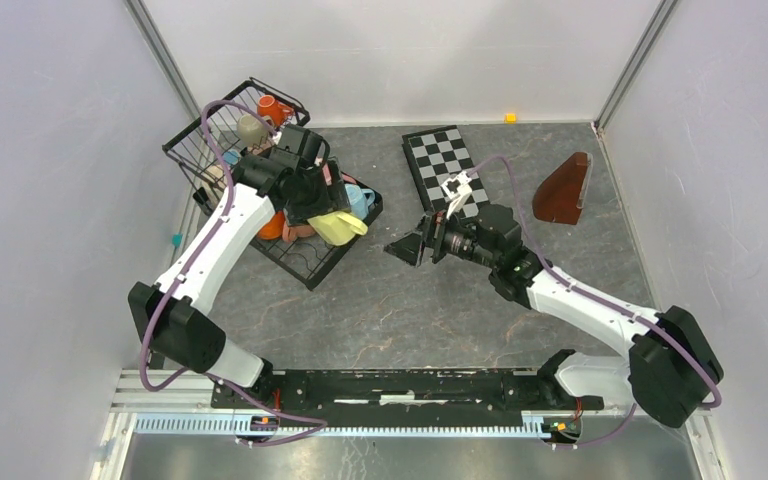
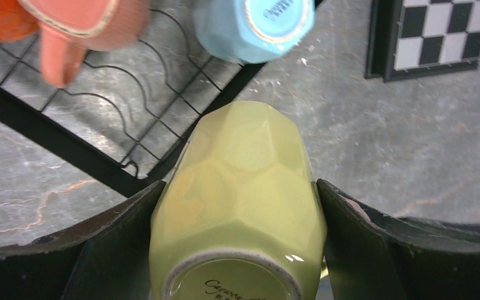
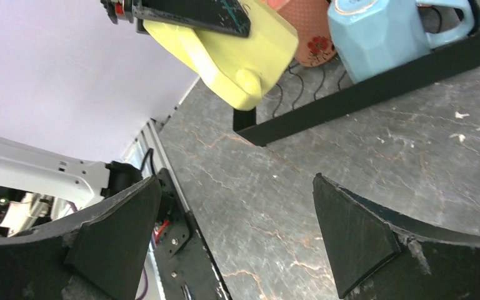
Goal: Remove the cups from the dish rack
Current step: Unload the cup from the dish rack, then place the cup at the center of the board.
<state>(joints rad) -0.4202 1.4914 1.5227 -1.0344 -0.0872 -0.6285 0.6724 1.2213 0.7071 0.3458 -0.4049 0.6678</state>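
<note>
My left gripper (image 1: pixel 332 215) is shut on a yellow faceted cup (image 1: pixel 339 227) and holds it in the air over the near edge of the black wire dish rack (image 1: pixel 312 266). In the left wrist view the yellow cup (image 2: pixel 240 187) sits between both fingers, base toward the camera. A light blue cup (image 1: pixel 359 201), a pink cup (image 2: pixel 94 22) and an orange cup (image 1: pixel 271 226) are in the flat tray part. An orange cup (image 1: pixel 274 108) and a beige cup (image 1: pixel 252 130) sit in the taller basket. My right gripper (image 1: pixel 406 247) is open and empty, just right of the rack.
A black-and-white checkerboard (image 1: pixel 443 165) lies behind the right gripper. A dark red wedge-shaped object (image 1: pixel 563 190) stands at the right. A small orange block (image 1: pixel 510 117) sits by the back wall. Grey walls close in on both sides.
</note>
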